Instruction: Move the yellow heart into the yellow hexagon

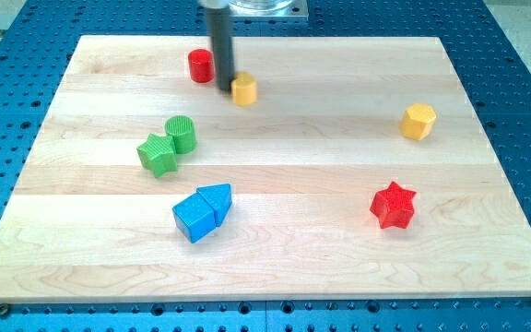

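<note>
Now: my tip [226,88] touching yellow heart [244,89] on its left side, near board's top. Yellow hexagon [418,121] well apart, toward view's right, slightly lower. Tip bare rod w/ no fingers, grasps nothing. Push rightward looks lined up.

yellow heart [244,89] near view's top — yellow hexagon [418,121] well apart (view's right).
</note>
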